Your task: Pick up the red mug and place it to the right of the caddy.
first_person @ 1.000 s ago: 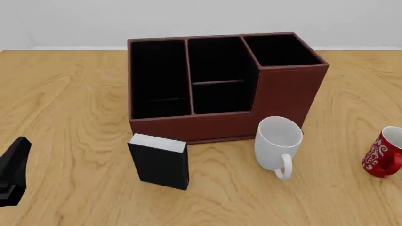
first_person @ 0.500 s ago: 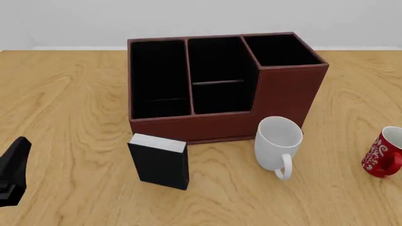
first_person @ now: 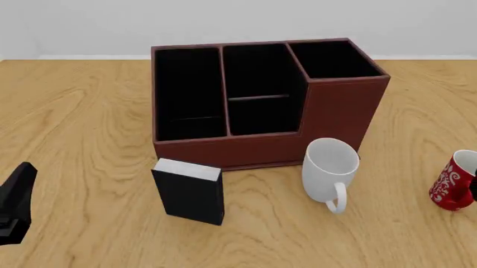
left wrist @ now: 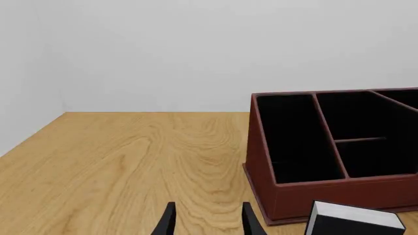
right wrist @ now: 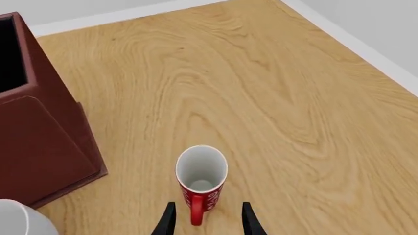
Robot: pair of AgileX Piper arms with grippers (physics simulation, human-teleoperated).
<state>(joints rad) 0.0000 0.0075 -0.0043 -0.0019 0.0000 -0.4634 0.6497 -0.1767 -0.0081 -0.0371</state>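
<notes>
The red mug [first_person: 449, 187] stands upright on the table at the far right, apart from the caddy [first_person: 339, 114]. In the right wrist view the red mug [right wrist: 201, 181] stands just ahead of my open right gripper [right wrist: 207, 221], with its handle pointing back between the fingertips. The caddy's corner [right wrist: 39, 142] is off to one side there. Only a dark sliver of the right gripper [first_person: 474, 192] shows in the front view, beside the mug. My left gripper [left wrist: 209, 223] is open and empty, low at the table's near left [first_person: 15, 204].
A plain white mug [first_person: 330, 167] stands upright in front of the caddy's right end, and its rim shows in the right wrist view [right wrist: 16, 220]. A small black box with a white top [first_person: 190, 192] stands in front of the caddy. The table's right edge [right wrist: 365, 49] is well away from the red mug.
A dark tip of the right gripper has come into the front view at the right edge, beside the red mug. The left gripper and the objects have not moved.
</notes>
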